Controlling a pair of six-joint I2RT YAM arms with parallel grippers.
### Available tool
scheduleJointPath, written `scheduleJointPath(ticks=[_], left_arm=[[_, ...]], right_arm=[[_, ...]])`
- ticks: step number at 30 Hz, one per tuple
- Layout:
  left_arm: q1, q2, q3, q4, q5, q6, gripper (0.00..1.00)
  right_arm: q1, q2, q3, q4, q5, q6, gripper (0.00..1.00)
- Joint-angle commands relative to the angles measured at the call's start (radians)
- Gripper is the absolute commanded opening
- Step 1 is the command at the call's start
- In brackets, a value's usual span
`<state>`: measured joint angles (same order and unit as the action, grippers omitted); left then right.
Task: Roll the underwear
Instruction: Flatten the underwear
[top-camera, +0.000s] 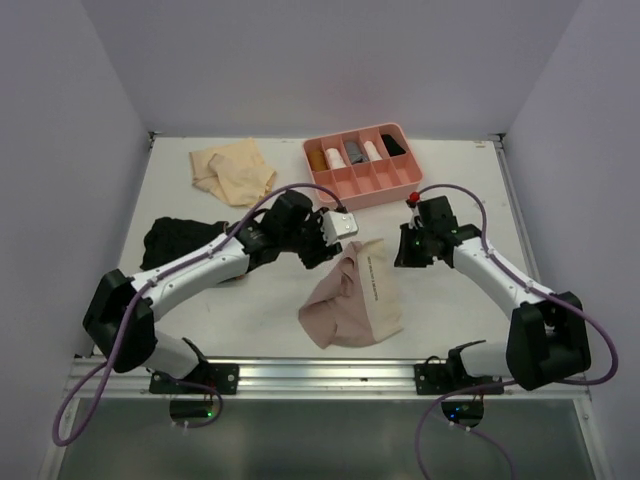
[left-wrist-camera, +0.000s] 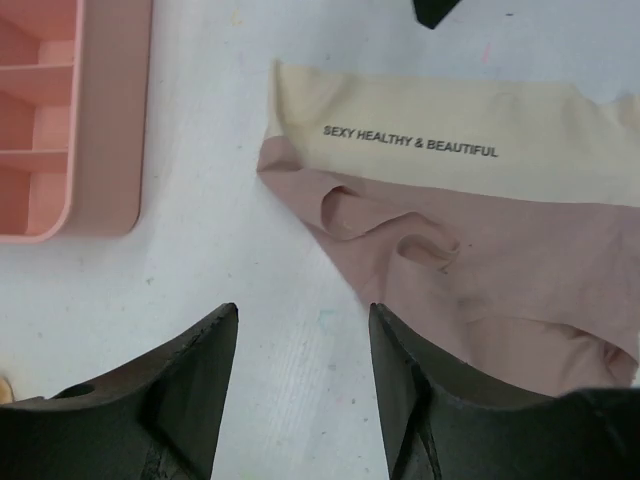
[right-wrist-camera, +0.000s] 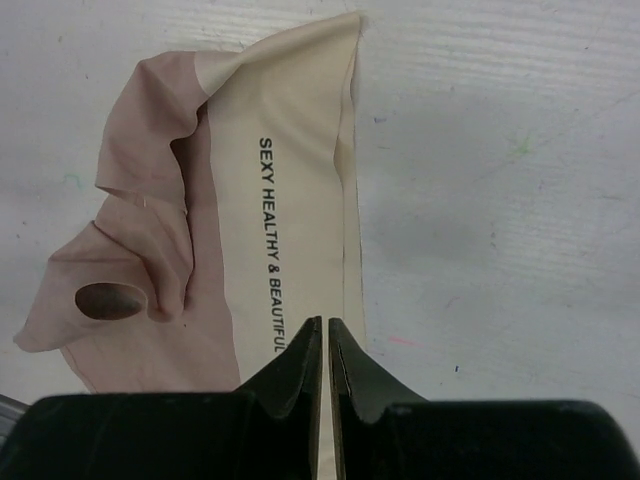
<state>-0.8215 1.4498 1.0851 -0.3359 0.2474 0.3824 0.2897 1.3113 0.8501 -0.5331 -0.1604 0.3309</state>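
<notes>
Near the table's (top-camera: 250, 300) middle, toward 6 o'clock, the dusty pink underwear (top-camera: 355, 295) is lying crumpled, cream band up. The black underwear (top-camera: 180, 240) is sitting at 9 o'clock and the tan underwear (top-camera: 235, 170) at 11. We are holding our left gripper (left-wrist-camera: 303, 315) partly open over bare table beside the pink cloth's corner, and our right gripper (right-wrist-camera: 325, 325) closed to a thin slit over the cream band's edge, though we cannot tell whether cloth is caught.
</notes>
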Motion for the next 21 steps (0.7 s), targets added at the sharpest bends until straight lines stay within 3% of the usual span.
scheduleJointPath(ticks=[1,9,21], left_arm=[[0.07,0.067,0.006,-0.051,0.093,0.042,0.58],[0.076,0.199,0.03,-0.065,0.295,0.124,0.57],[0.087,0.31,0.056,-0.045,0.388,0.228,0.57]], right_arm=[[0.003,0.049,0.032,0.038,-0.066,-0.029,0.11],[0.002,0.14,0.046,0.097,-0.111,-0.041,0.13],[0.003,0.239,0.069,0.188,-0.162,-0.027,0.15]])
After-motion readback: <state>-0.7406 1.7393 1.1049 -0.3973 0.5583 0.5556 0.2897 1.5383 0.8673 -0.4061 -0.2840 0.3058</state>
